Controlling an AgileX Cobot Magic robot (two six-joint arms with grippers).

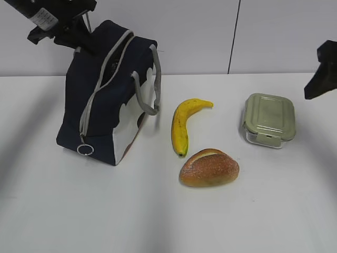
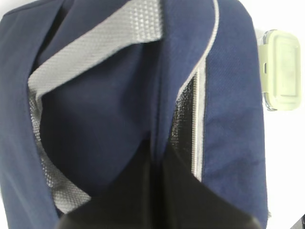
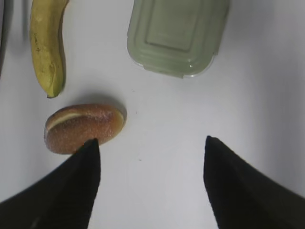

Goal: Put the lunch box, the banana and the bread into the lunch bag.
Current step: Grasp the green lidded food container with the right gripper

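Navy bag (image 1: pixel 108 92) is stood on the table's (image 1: pixel 63 211) left, zipper partly parted, ring pull (image 1: pixel 85 149) hung low at the front. Bare table is left all round the banana (image 1: pixel 184 124), bread (image 1: pixel 209 167) and green-lidded box (image 1: pixel 268 119), the banana and bread close together. Left gripper (image 2: pixel 157 191) is closed on the bag's top fabric. Right gripper (image 3: pixel 150 148) is spread wide, empty, above bare table beside the bread.

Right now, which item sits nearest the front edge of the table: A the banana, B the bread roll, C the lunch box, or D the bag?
B: in the exterior view the bread roll lies lowest in the picture, in front of the banana, the lunch box and the bag.
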